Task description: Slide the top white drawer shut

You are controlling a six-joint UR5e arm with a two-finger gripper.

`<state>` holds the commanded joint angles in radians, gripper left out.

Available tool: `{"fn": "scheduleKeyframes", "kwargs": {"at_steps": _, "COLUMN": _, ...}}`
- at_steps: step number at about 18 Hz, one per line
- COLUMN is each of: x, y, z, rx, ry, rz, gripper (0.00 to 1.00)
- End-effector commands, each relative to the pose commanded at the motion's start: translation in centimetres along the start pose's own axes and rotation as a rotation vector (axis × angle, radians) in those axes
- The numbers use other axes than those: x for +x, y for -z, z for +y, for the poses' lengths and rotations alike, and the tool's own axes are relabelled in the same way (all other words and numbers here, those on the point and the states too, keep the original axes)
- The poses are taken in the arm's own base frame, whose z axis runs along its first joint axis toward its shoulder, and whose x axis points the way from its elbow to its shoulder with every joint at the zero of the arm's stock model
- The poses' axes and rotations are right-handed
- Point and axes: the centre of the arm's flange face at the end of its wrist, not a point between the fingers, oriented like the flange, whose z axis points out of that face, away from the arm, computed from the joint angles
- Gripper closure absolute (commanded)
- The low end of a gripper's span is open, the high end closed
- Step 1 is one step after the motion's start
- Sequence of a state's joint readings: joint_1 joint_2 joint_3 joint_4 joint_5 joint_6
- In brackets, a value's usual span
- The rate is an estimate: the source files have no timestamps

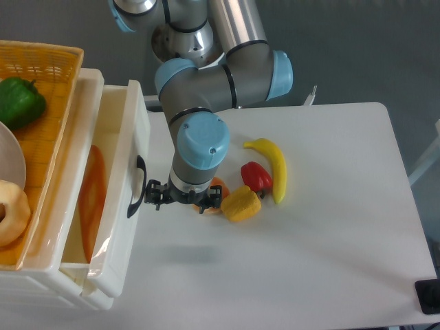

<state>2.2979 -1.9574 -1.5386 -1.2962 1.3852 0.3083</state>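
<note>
One fixed camera looks down on a white worktop (330, 234) with the arm (220, 79) reaching in from the top edge. At the left stands a white drawer unit, and the top drawer (113, 199) is pulled out toward the middle of the worktop, its black curved handle (138, 186) facing right. Inside the open drawer lies a long orange item (91, 199), stretched along its length. On top of the unit sits an orange basket (48, 89) holding a green pepper (20, 101) and, lower down, a pale ring-shaped item (12, 210). The pincer (180, 196) hangs just right of the handle, near it; whether it touches cannot be told from above, and the fingers are spread wide. Just right of the pincer lie an orange piece (214, 189), partly hidden, a yellow pepper (242, 204), a red pepper (256, 177) and a banana (273, 167), clustered close together.
</note>
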Motion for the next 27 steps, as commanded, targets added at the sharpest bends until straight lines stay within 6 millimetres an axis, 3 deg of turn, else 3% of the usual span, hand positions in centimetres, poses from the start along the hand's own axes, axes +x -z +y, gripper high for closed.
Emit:
{"fn": "scheduleKeyframes", "kwargs": {"at_steps": 10, "x": 2.7, "y": -0.2, "z": -0.3, "rx": 0.004, "ry": -0.051, "rz": -0.010, "gripper": 0.00}}
{"fn": "scheduleKeyframes", "kwargs": {"at_steps": 27, "x": 3.4, "y": 0.4, "z": -0.7, "rx": 0.017, "ry": -0.064, "rz": -0.015, "gripper": 0.00}}
